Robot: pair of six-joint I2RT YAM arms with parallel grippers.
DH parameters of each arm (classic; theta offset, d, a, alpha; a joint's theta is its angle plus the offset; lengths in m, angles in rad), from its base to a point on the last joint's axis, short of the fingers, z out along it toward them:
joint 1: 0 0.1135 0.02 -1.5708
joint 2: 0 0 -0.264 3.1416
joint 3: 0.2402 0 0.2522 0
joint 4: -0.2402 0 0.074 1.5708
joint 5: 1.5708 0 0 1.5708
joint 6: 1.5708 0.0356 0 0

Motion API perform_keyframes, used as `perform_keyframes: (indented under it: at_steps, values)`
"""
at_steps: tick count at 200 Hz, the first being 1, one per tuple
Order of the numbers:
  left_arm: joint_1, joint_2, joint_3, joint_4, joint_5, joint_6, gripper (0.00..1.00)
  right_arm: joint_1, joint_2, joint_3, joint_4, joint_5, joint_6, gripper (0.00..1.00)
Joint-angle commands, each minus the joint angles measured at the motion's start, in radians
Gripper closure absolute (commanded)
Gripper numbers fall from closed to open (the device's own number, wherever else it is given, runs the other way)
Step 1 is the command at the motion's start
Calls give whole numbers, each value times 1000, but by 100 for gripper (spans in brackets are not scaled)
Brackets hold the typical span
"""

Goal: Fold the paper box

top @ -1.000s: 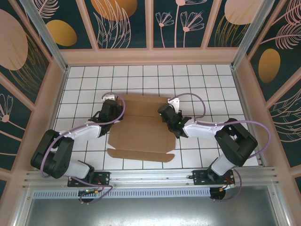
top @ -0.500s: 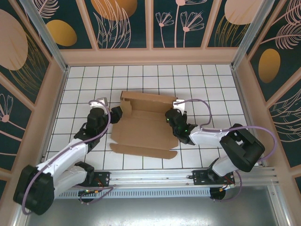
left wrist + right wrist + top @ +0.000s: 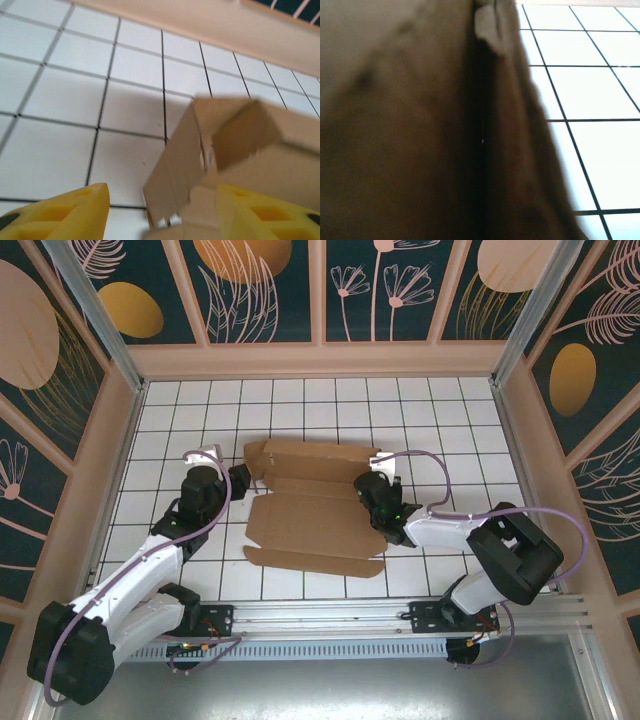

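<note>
we see the paper box [image 3: 310, 525] lying half open on the table [image 3: 450, 420]
left gripper [image 3: 241, 477] sits at its left corner flap, yellow fingers [image 3: 75, 210] apart; right gripper [image 3: 377, 494] is closed against its right edge; whether it pinches cardboard we cannot tell

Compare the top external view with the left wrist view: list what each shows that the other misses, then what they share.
Top external adds the whole paper box, mostly flat with its far side folded up, and the right gripper at the box's right edge. Left wrist adds a close look at the left gripper, its yellow fingertips spread apart before the box's raised corner flap. Shared: the box and the white gridded table.
</note>
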Motion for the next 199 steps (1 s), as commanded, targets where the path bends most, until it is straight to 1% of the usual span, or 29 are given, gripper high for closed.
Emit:
perform_keyframes:
  at_steps: [1,13,24,33,43,57,65,74,87,99,120,154,199]
  values:
    - [9,-67,33,-43,-161,68,46,-17,-12,-25,45,-68,-50,100]
    - [29,-66,40,-58,-228,45,50,-25,-18,-35,53,-101,-66,100]
    - [79,-36,58,-79,-236,11,54,-31,-23,-39,57,-128,-86,100]
    - [139,4,71,-88,-206,-19,56,-35,-21,-39,56,-137,-99,100]
    - [206,54,80,-81,-136,-44,57,-40,-20,-37,52,-147,-107,100]
    - [238,151,112,-62,-44,-16,57,-50,-19,-32,46,-164,-115,100]
    - [238,214,135,-45,27,25,56,-56,-17,-30,46,-176,-118,100]
    - [237,286,162,-29,147,72,55,-65,-12,-27,43,-195,-121,100]
    - [237,366,203,-43,304,110,56,-74,-4,-19,35,-203,-122,100]
    - [234,384,203,-46,385,110,57,-80,2,-14,31,-209,-127,100]
    - [202,327,153,-21,418,122,57,-87,15,0,21,-216,-128,100]
    - [135,287,146,-105,432,152,53,-91,40,18,19,-223,-127,100]
    - [111,254,128,-123,441,159,49,-93,57,24,17,-231,-121,100]
